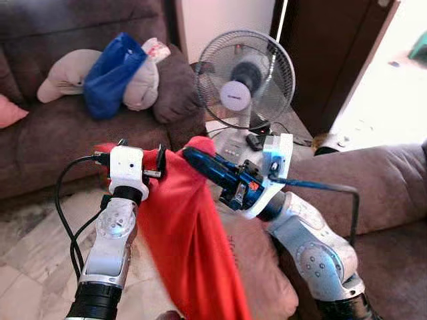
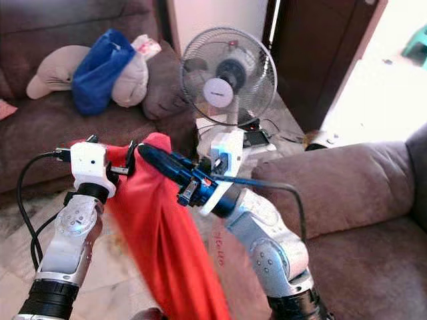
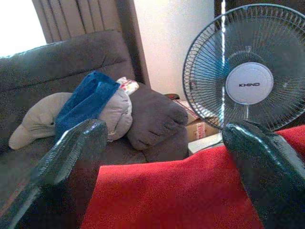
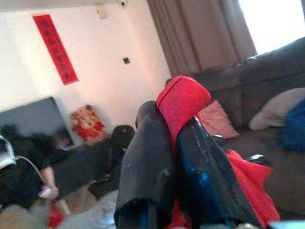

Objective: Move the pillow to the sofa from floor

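Note:
A red pillow (image 1: 190,240) hangs in the air in front of me, held up by its top edge in my right gripper. My left gripper (image 1: 141,152) is open near the pillow's left corner; in the left wrist view its fingers (image 3: 71,152) stand wide in front of the thick red edge (image 3: 181,191). My right gripper (image 1: 193,157) is shut on the top right corner, and the right wrist view has the red fabric (image 4: 183,98) pinched between its fingertips. The brown sofa (image 1: 60,133) stands ahead to the left.
On the sofa lie a grey cushion (image 1: 67,73), a blue bag (image 1: 110,73) and a brown cushion (image 1: 175,83). A standing fan (image 1: 245,80) is straight ahead. A second brown sofa's arm (image 1: 373,180) is at my right. A pinkish cushion (image 1: 263,273) lies below the right arm.

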Controlling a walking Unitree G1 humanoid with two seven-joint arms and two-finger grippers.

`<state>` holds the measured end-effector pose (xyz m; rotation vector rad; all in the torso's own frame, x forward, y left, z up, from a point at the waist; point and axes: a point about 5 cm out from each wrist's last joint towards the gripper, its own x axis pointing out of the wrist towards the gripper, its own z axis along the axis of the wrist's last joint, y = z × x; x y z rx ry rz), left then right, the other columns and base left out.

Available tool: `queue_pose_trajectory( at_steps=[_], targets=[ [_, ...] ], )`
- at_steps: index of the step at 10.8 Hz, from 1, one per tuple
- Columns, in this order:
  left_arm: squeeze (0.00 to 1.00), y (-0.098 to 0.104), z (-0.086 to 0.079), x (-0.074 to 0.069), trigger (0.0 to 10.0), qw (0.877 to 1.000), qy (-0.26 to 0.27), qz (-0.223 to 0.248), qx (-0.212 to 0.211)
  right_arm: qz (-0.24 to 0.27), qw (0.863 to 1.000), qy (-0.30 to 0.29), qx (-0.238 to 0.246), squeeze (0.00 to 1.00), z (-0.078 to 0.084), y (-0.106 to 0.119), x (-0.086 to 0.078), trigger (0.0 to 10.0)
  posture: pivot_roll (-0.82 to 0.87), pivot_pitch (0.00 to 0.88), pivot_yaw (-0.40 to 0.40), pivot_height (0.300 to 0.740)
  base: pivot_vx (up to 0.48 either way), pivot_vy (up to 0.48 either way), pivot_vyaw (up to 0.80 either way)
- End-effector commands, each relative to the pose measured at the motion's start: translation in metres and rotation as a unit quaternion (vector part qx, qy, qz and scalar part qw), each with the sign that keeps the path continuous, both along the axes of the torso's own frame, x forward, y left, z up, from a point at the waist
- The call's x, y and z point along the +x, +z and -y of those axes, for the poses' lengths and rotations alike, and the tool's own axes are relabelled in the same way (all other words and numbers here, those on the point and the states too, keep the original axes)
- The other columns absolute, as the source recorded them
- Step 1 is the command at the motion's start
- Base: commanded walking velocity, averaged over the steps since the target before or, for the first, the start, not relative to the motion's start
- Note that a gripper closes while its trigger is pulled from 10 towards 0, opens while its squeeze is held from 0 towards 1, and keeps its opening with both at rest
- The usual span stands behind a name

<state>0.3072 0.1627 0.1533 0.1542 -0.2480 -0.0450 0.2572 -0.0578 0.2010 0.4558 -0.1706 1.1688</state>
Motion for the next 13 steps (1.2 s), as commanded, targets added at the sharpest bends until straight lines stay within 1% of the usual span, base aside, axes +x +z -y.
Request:
queue_pose_trajectory(
  at_steps=[1, 2, 3, 4, 5, 6, 7, 8, 9, 10, 11, 12, 13],
  targets=[
    [0.0, -0.001, 0.002, 0.002, 10.0, 1.0, 0.0, -0.005, 0.009, 0.033, 0.998, -0.056, 0.02, 0.0, 0.017, 0.014, 0.01, 10.0, 0.07, 0.0, 0.014, 0.74, 0.0, 0.0, 0.0],
    [0.0, -0.001, 0.003, 0.002, 10.0, 1.0, 0.0, -0.005, 0.007, 0.0, 0.997, -0.054, 0.046, 0.0, 0.034, 0.007, 0.01, 10.0, 0.07, 0.0, 0.012, 0.74, 0.0, 0.0, 0.0],
    [0.0, -0.003, 0.002, 0.002, 10.0, 1.0, 0.001, -0.006, 0.006, 0.0, 0.998, -0.024, 0.06, 0.0, 0.027, 0.012, 0.002, 10.0, 0.06, 0.0, 0.008, 0.74, 0.0, 0.0, 0.0],
    [0.0, -0.003, 0.002, 0.002, 10.0, 1.0, 0.002, -0.007, 0.005, 0.019, 0.999, -0.032, 0.034, 0.0, 0.02, 0.012, -0.001, 10.0, 0.07, 0.0, 0.006, 0.74, 0.0, 0.0, 0.0],
    [0.0, -0.004, 0.003, 0.001, 10.0, 1.0, -0.005, -0.013, -0.006, -0.017, 0.987, -0.156, -0.017, 0.0, 0.036, -0.008, 0.024, 10.0, 0.08, 0.0, 0.007, 0.74, 0.0, 0.0, 0.0],
    [0.0, -0.008, 0.002, 0.0, 10.0, 1.0, -0.007, -0.023, -0.016, -0.066, 0.957, -0.269, -0.091, 0.0, 0.058, -0.036, 0.045, 10.0, 0.07, 0.0, 0.008, 0.74, 0.0, 0.0, 0.0],
    [0.0, -0.015, -0.001, -0.001, 10.0, 0.998, 0.004, -0.039, -0.044, -0.145, 0.907, -0.366, -0.148, 0.0, 0.084, -0.067, 0.057, 10.0, 0.07, 0.0, 0.007, 0.74, 0.0, 0.0, 0.0],
    [0.0, -0.019, -0.005, -0.001, 10.0, 0.997, 0.012, -0.049, -0.057, -0.172, 0.858, -0.431, -0.221, 0.0, 0.103, -0.091, 0.059, 10.0, 0.07, 0.0, 0.004, 0.74, 0.0, 0.0, 0.0],
    [0.0, -0.021, -0.007, -0.001, 10.0, 0.996, 0.018, -0.053, -0.063, -0.206, 0.825, -0.468, -0.239, 0.0, 0.119, -0.114, 0.054, 10.0, 0.07, 0.0, 0.003, 0.74, 0.0, 0.0, 0.0],
    [0.0, -0.022, -0.006, -0.002, 10.0, 0.997, 0.016, -0.054, -0.061, -0.235, 0.789, -0.498, -0.272, 0.0, 0.127, -0.134, 0.049, 10.0, 0.07, 0.0, 0.0, 0.74, 0.0, 0.0, 0.0],
    [0.0, -0.023, -0.007, -0.003, 10.0, 0.996, 0.016, -0.058, -0.062, -0.247, 0.767, -0.513, -0.296, 0.0, 0.13, -0.145, 0.047, 10.0, 0.07, 0.0, -0.001, 0.74, 0.0, 0.0, 0.0],
    [0.0, -0.025, -0.006, -0.004, 10.0, 0.996, 0.016, -0.061, -0.063, -0.26, 0.746, -0.525, -0.316, 0.0, 0.133, -0.152, 0.045, 10.0, 0.07, 0.001, -0.001, 0.74, 0.0, 0.0, 0.0],
    [0.0, -0.026, -0.005, -0.004, 10.0, 0.996, 0.016, -0.062, -0.064, -0.266, 0.722, -0.549, -0.327, 0.0, 0.138, -0.156, 0.046, 10.0, 0.07, 0.0, -0.003, 0.74, 0.0, 0.0, 0.0]
  ],
)
